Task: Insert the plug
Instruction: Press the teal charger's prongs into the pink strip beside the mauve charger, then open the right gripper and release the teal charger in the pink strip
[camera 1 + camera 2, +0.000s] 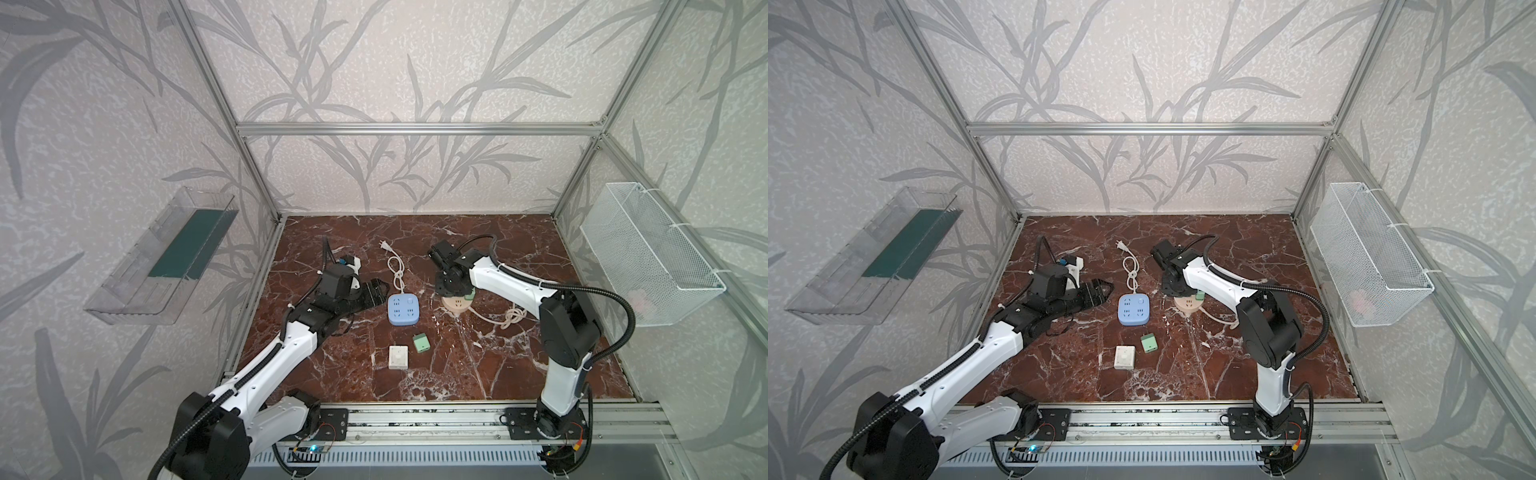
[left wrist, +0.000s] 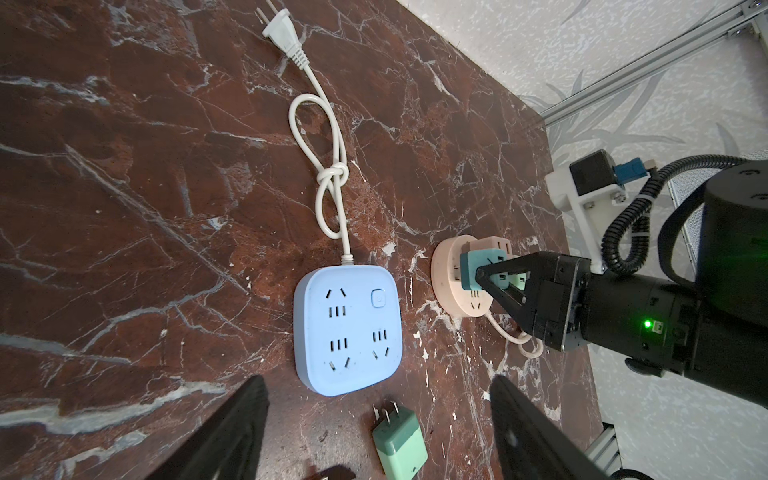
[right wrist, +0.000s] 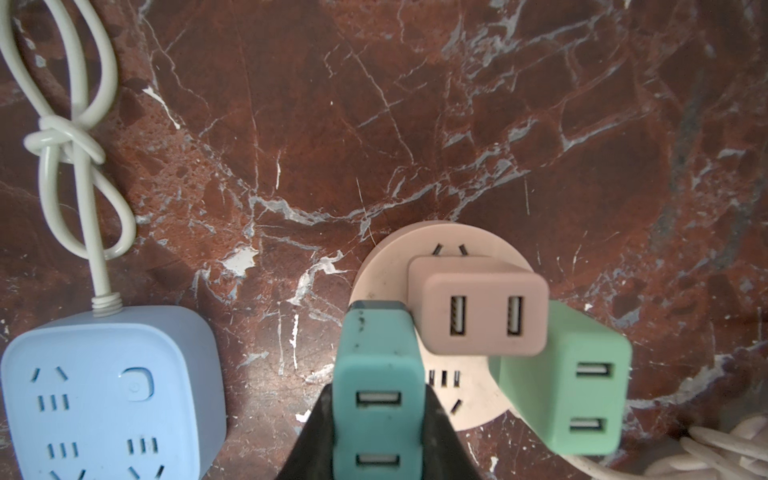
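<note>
Nearest the right wrist camera, the teal plug (image 3: pixel 374 353) is a matte plastic block with rounded corners and two USB slots on its top face. The right gripper (image 3: pixel 377 395) is clamped on it, one black wedge-shaped finger (image 3: pixel 316 440) pressed to each long side. The plug stands upright on the socket (image 3: pixel 386 266), a flat, round, pale pink disc lying on the table (image 1: pixel 498 365). Whether the prongs are fully seated cannot be told.

Two more blocks stand in the same disc: a pink plug (image 3: pixel 478 307), touching the teal one, and a mint plug (image 3: pixel 569 374) just beside the pink one. A beige cord (image 1: pixel 515 316) leaves the disc in a loose knot.

The strip (image 1: pixel 403 309), a smooth light-blue rounded square, lies near the socket. Its white cord (image 2: pixel 328 174) is tied in one knot.

The left gripper (image 1: pixel 380 293) hangs well above the table just beside the strip, jaws apart, holding nothing.

Nearer the arm bases lie a loose plug (image 1: pixel 420 343), green, on its side, and a white square block (image 1: pixel 398 356).

The table surface is glossy red-brown marble pattern with white veins.
</note>
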You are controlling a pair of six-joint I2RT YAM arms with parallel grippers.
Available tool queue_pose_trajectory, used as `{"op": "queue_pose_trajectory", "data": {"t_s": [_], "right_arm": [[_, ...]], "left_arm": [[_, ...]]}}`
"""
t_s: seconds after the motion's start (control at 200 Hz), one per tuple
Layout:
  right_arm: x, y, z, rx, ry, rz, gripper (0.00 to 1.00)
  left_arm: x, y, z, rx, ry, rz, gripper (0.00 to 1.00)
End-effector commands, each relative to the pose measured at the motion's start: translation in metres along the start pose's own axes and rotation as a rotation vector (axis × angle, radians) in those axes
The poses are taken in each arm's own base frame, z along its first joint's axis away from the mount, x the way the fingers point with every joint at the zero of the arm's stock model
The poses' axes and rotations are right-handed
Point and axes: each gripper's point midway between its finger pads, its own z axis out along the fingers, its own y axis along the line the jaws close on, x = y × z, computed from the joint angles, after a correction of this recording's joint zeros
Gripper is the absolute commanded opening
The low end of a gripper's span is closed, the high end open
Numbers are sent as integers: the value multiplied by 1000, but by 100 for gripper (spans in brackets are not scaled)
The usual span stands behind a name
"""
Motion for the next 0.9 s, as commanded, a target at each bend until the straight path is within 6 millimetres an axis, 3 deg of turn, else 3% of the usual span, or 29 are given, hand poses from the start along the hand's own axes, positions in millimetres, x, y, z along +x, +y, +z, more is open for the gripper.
{"op": "queue_pose_trajectory", "data": {"t_s": [0.0, 0.13, 0.295, 0.65, 0.895], "right_arm": [[34, -43, 24, 192, 103, -22, 0], [31, -38, 17, 229, 77, -72, 0], [37, -29, 28, 201, 122, -60, 0], [59, -8, 25, -36, 204, 30, 0], [72, -17, 23, -56, 245, 44, 0]], "left_arm": [[1, 5, 2, -7, -4, -8, 81], [1, 5, 3, -9, -4, -10, 81], [1, 5, 2, -3, -1, -12, 81], [1, 4, 1, -1, -6, -11, 81], [1, 5, 0, -2, -9, -12, 81]]}}
